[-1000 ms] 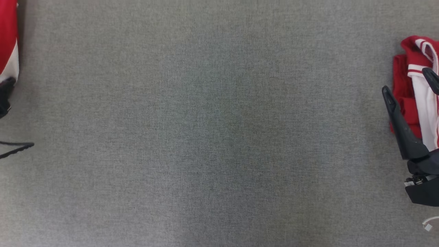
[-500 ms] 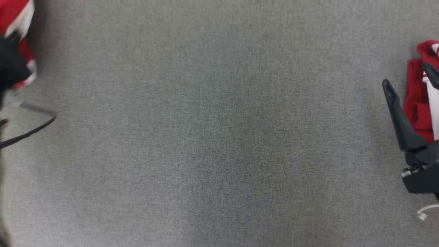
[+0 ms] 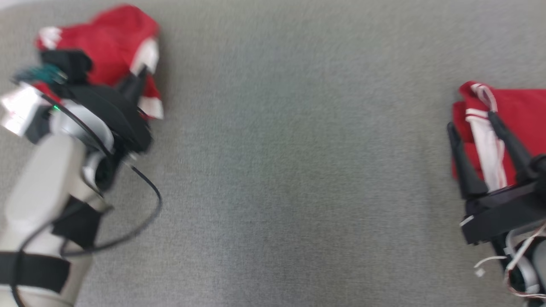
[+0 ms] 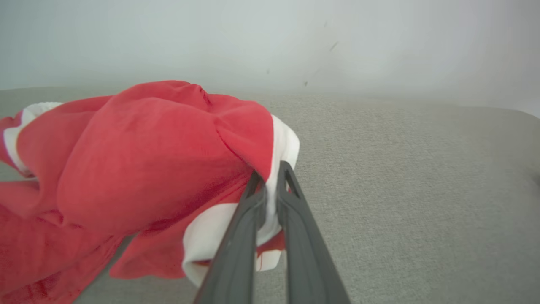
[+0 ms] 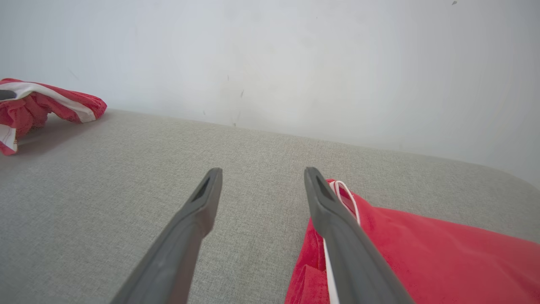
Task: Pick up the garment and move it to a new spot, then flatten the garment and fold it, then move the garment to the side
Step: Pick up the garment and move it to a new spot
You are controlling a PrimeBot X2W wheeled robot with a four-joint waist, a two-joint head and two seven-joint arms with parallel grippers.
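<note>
The garment [image 3: 106, 38], crumpled red cloth with white bands, lies at the far left of the grey table. My left gripper [image 3: 140, 76] is shut on its white-edged fold. The left wrist view shows the two fingers pressed together on that white band [image 4: 276, 139], with the red bulk of the garment [image 4: 147, 147] bunched to their left. The same garment [image 5: 42, 101] appears far off in the right wrist view. My right gripper [image 3: 472, 123] stands open at the right, holding nothing [image 5: 262, 175].
A second red and white garment [image 3: 524, 106], folded, lies under and beside the right gripper's fingers [image 5: 443, 253]. Grey fabric table surface [image 3: 298, 170] stretches between the arms. A white wall [image 5: 295, 63] backs the table. A black cable [image 3: 149, 204] loops off my left forearm.
The head camera has shifted, bringing the left arm and the crumpled garment into view. My left gripper has shut on the garment's edge. The right gripper stays open.
</note>
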